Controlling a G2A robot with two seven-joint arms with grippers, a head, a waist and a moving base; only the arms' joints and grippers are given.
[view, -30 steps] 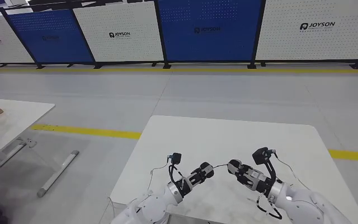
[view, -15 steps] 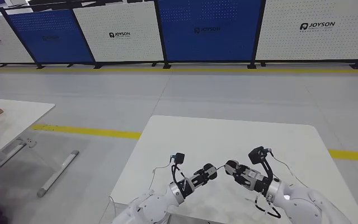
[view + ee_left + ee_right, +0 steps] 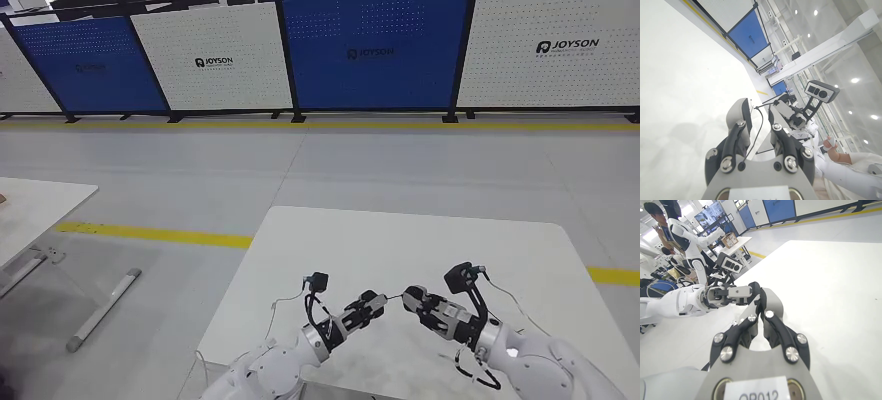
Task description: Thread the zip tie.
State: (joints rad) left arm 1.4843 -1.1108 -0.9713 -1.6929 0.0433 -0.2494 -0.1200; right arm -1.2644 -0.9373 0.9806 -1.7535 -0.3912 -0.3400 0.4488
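A thin black zip tie (image 3: 761,121) runs up between the fingers of my left gripper (image 3: 757,105), which is open around it without pinching it. Its head end bends over and stretches in a straight line to my right gripper (image 3: 775,103). In the right wrist view my right gripper (image 3: 761,298) has its black pads pressed together on the zip tie, with my left gripper (image 3: 751,290) just beyond its tips. From above, the left gripper (image 3: 372,300) and the right gripper (image 3: 413,298) face each other tip to tip over the table's front part, with the zip tie (image 3: 393,296) a faint line between them.
The white table (image 3: 400,240) is bare behind the grippers; its left edge (image 3: 235,290) and front edge lie close to the left arm. A second white table (image 3: 30,205) stands off to the left across the floor. Another robot (image 3: 687,243) stands in the room behind.
The two grippers have drawn closer together: the right gripper shifted a little leftward toward the left one, shortening the gap bridged by the zip tie.
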